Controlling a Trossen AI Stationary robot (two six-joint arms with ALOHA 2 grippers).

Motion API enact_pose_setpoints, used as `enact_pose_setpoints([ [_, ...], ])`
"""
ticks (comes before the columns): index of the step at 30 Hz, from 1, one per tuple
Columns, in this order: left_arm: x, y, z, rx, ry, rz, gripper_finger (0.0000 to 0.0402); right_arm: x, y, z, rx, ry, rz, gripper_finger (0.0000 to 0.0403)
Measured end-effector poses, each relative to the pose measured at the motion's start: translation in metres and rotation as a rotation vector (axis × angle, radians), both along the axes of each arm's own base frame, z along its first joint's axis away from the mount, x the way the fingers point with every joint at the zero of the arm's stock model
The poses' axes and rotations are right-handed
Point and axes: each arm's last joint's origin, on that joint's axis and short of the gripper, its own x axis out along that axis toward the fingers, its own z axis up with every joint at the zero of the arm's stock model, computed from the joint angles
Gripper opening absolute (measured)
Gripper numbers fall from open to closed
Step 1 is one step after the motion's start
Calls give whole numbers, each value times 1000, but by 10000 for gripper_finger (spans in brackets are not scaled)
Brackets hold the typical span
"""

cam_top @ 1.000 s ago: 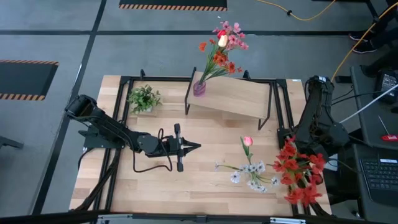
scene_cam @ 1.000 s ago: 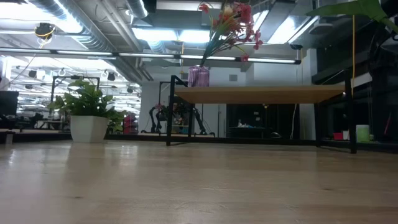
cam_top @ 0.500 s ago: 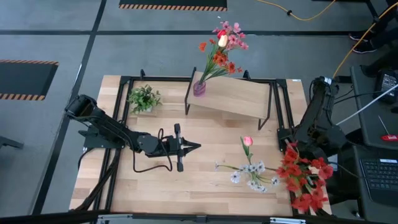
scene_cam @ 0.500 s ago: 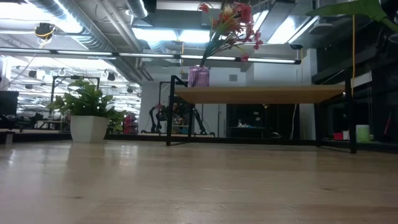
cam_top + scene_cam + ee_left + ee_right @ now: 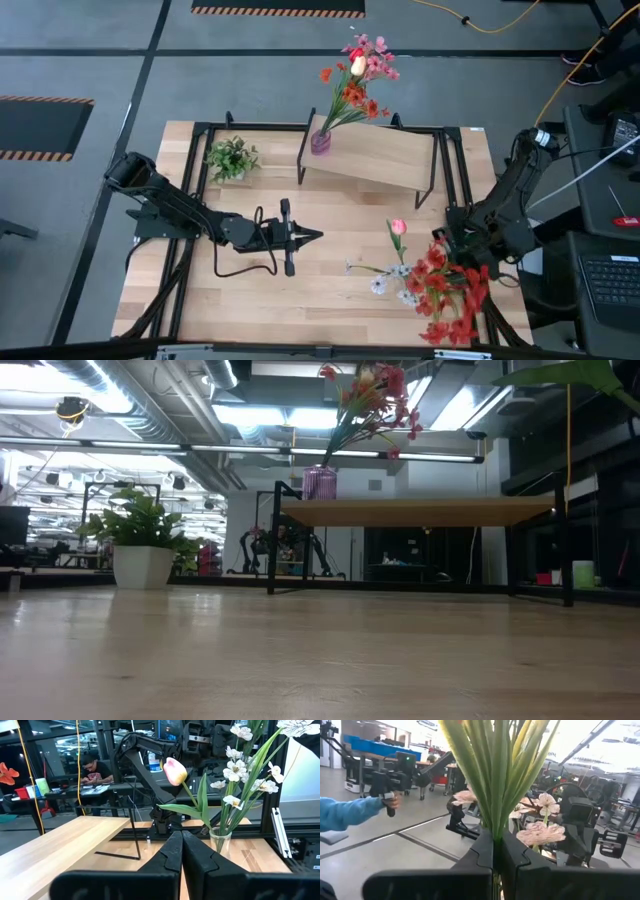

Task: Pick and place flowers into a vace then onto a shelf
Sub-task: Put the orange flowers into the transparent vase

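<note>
Right wrist view shows my right tool point(image 5: 496, 851) clamped on a bundle of green stems point(image 5: 492, 775); from above, that tool point(image 5: 462, 247) hangs over the desk's point(image 5: 330, 300) right edge with the red flowers point(image 5: 445, 295) spilling below it. Just beside them stand a pink tulip point(image 5: 398, 228) and white flowers point(image 5: 400, 280). My left tool point(image 5: 310, 236) rests mid-desk, fingers together. Farther back, the shelf point(image 5: 385, 160) carries a purple vase point(image 5: 320, 141) of mixed flowers point(image 5: 356, 70). A leafy plant point(image 5: 232, 158) stands left.
</note>
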Motion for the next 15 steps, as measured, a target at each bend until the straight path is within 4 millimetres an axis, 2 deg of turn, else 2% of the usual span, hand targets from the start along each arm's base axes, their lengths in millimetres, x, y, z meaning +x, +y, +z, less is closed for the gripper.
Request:
enact_pose_setpoints([
  [7,0,0,0,0,0,-5,1,4,3,-5,-8,30,-6,4],
  [10,0,-1,0,2,2,-9,3,5,2,-8,-2,63,-61,4],
  [15,0,-1,0,3,2,-21,4,4,-1,-27,50,35,-78,4],
])
